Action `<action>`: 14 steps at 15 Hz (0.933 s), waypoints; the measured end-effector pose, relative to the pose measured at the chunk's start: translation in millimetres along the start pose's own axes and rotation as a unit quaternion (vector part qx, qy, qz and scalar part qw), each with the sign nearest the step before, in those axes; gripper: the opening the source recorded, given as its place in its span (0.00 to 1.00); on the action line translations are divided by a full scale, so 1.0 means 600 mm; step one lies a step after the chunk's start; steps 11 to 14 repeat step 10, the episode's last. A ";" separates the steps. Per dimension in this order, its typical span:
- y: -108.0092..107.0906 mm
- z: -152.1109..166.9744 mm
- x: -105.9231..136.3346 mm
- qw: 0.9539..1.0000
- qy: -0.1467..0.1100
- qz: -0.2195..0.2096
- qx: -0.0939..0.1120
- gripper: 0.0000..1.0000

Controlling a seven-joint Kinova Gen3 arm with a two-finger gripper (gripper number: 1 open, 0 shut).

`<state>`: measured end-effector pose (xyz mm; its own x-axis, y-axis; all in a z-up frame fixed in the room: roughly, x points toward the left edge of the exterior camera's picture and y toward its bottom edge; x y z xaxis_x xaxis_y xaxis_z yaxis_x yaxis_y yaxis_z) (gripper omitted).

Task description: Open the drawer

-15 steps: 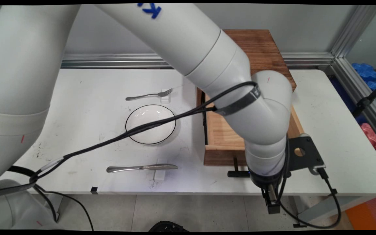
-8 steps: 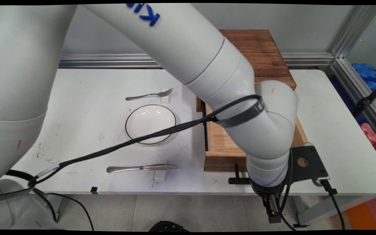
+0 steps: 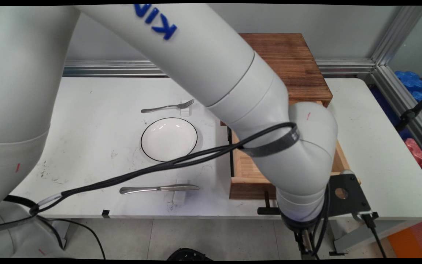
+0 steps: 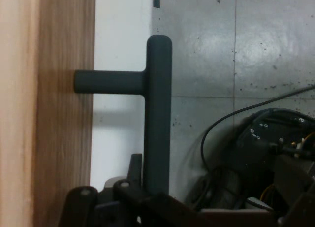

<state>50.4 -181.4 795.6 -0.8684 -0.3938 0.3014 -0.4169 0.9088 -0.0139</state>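
Now the hand is at the drawer's black handle.

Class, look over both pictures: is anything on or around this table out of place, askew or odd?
One thing stands out: the wooden drawer is pulled far out, so its black T-handle overhangs the table's near edge, with the pincer at it. The fork, bowl and knife lie tidily.

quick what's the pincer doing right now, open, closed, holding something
Pincer: open, at the black drawer handle of the wooden drawer.
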 end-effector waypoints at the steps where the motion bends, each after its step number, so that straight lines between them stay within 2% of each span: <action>1: 0.004 0.000 0.000 1.000 0.000 0.000 -0.001 1.00; 8: 0.027 -0.002 0.001 1.000 0.001 -0.001 -0.005 1.00; 14: 0.029 -0.002 0.001 1.000 0.001 -0.002 -0.005 1.00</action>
